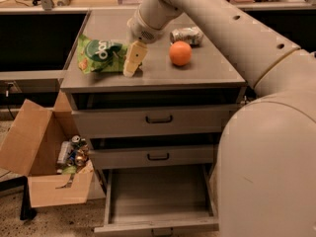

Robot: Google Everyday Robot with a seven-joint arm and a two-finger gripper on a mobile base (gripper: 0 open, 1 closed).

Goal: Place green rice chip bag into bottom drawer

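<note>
Camera view: gripper at the bag, no hold yet

On the desk point(207, 75) the gripper point(134, 59) stands low, touching or just beside the right edge of the green rice chip bag point(101, 56), which lies at 9 o'clock from it. Whether its jaws are apart or together, I cannot tell. The bottom drawer point(158, 194) stands open at 6 o'clock, well below. I think the main risk is a weak hold: the crinkly bag may offer only a thin fold and slip out on the way down. A push toward 9 o'clock could slide it off the desk edge, above the cardboard box point(47, 181). The orange point(180, 53) at 3 o'clock may roll if the arm brushes it.
</note>
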